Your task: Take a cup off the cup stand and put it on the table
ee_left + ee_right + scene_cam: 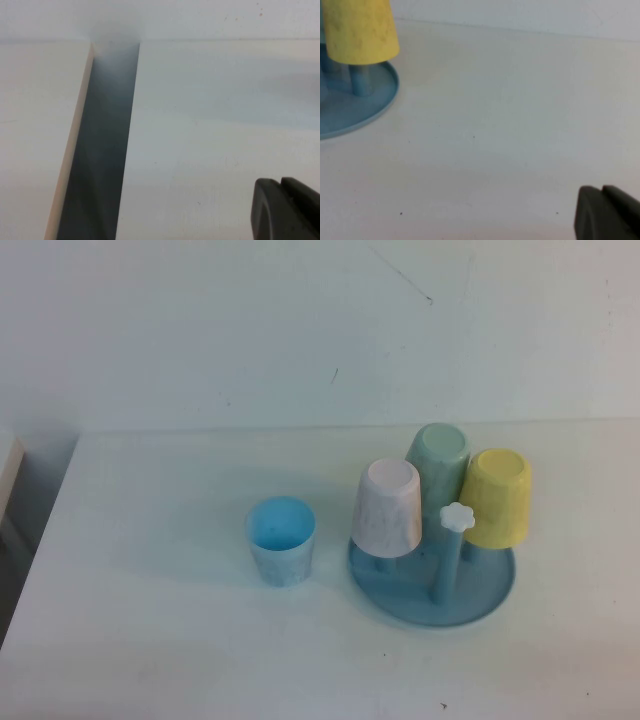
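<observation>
White worktop point(170, 640), white wall behind; left gripper point(287, 210) and right gripper point(607, 212) low over it, both shut and empty.

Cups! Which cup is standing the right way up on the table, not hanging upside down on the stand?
The light-blue cup: it sits mouth-up on the table, left of the cup stand. The pink, green and yellow cups hang upside down on pegs.

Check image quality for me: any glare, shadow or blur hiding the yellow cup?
High view: soft, even light, no glare; yellow cup clear on the cup stand. Right wrist view: cup cropped, right gripper a dark blur. Left wrist view: left gripper blurred, shadowed gap beside the table.
</observation>
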